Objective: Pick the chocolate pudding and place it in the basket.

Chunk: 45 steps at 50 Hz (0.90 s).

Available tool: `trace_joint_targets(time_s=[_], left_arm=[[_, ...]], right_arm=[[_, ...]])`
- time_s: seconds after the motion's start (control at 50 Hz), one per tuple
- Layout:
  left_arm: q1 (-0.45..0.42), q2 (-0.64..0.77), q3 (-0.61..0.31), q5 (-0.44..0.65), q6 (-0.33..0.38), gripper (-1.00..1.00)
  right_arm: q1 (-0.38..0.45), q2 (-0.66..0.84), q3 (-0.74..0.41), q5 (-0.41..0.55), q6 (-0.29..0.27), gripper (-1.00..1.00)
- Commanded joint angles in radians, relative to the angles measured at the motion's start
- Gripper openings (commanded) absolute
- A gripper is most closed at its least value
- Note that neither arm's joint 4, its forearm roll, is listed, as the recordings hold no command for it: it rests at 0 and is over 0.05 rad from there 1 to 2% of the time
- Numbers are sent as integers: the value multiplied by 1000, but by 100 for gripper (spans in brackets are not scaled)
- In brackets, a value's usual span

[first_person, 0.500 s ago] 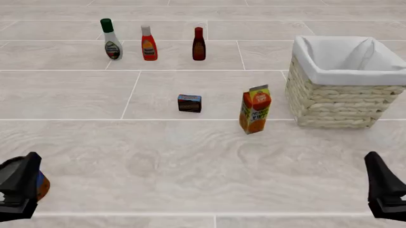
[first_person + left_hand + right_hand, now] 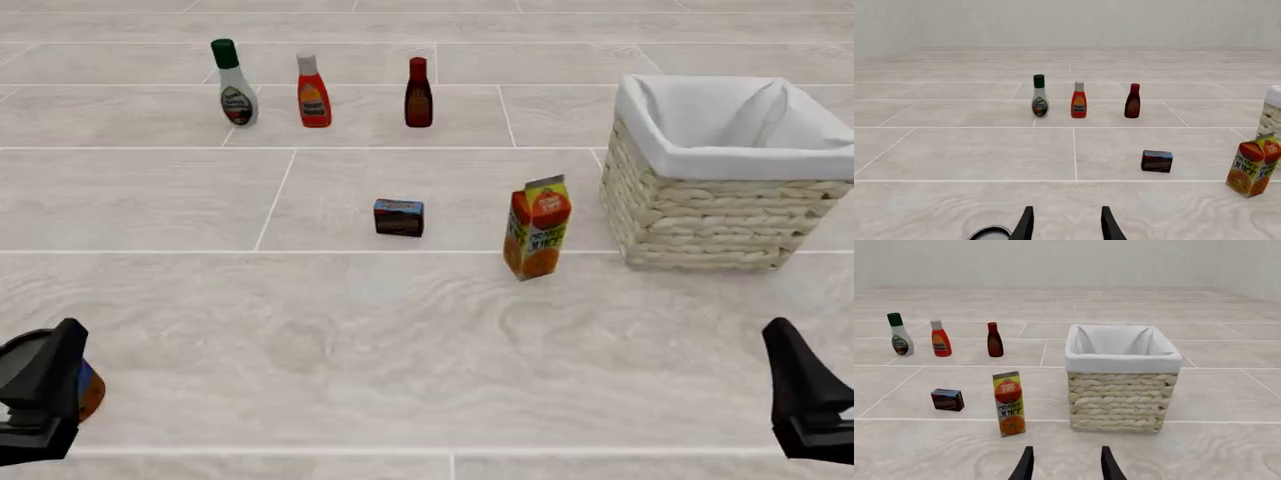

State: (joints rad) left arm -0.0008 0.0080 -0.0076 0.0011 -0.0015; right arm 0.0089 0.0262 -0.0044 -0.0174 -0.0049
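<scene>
my left pincer (image 2: 1066, 225) is released, fingers apart with nothing between them, low at the near edge of the desk (image 2: 400, 350). my right pincer (image 2: 1066, 464) is released too, also empty and at the near edge. the pudding (image 2: 399, 217) sits on the desk well ahead of both pincers, forward and to the right of the left one, forward and to the left of the right one. it touches nothing. the juice carton (image 2: 537, 229) stands upright near the pudding, on the side toward the right pincer, apart from it. the basket (image 2: 721, 215) is ahead of the right pincer, just beyond the carton, its white lining folded over the rim; i see nothing inside it from the right wrist view. three bottles (image 2: 314, 91) stand in a row farther out, past the pudding.
</scene>
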Motion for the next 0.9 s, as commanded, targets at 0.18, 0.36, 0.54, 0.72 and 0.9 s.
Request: trace_joint_targets(time_s=[0.18,0.36,0.54,0.72,0.9], left_arm=[[-1,-7,4,-23,20,100],[0,-1,2,-1,1,100],[-1,-7,2,-11,12,100],[1,6,4,-7,-1,100],[0,-6,2,-8,10,100]], right_arm=[[49,100,-172,42,-55,100],[124,270,-342,56,-152,100],[212,423,-491,91,-247,100],[304,566,-646,159,-325,100],[396,721,-821,275,-353,100]])
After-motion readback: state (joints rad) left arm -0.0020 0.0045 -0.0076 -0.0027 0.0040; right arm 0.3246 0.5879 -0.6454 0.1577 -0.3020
